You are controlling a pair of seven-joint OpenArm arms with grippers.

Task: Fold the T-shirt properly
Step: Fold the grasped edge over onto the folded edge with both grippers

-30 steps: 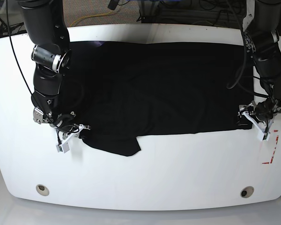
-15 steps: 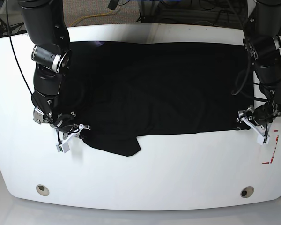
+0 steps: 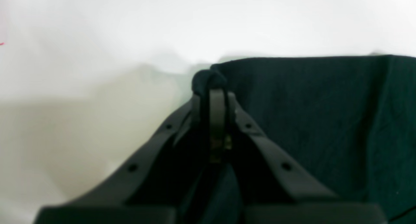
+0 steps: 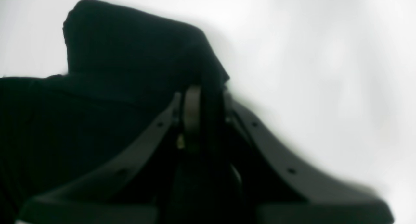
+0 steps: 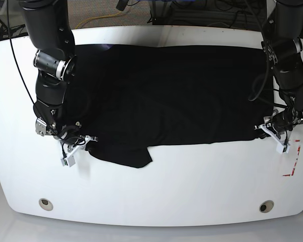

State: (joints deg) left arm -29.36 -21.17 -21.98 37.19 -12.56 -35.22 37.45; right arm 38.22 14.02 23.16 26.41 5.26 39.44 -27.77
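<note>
Black T-shirt [image 5: 166,96] lies spread flat across the far half of the white table [image 5: 192,181], plain dark side up, no print in view. One sleeve flap juts toward the near edge at the shirt's lower corner, on the base view's left.

Left gripper [image 5: 273,132] sits low at the shirt's near corner on the base view's right. Wrist view: the fingers [image 3: 217,110] are pressed together with a small bunched tuft of black cloth pinched between the tips, and the rest of the shirt [image 3: 318,120] runs off flat to the right (cloth looks dark teal here, likely the camera's colour).

Right gripper [image 5: 82,141] is at the opposite near corner, beside the sleeve flap. Wrist view: the fingers [image 4: 192,117] are closed onto a thicker fold of the shirt [image 4: 123,55], which humps up just beyond the tips and falls away to the left.

A red marking [image 5: 292,166] lies on the table near the left gripper, apart from the cloth. Two round fittings [image 5: 46,203] sit in the table's near edge.
</note>
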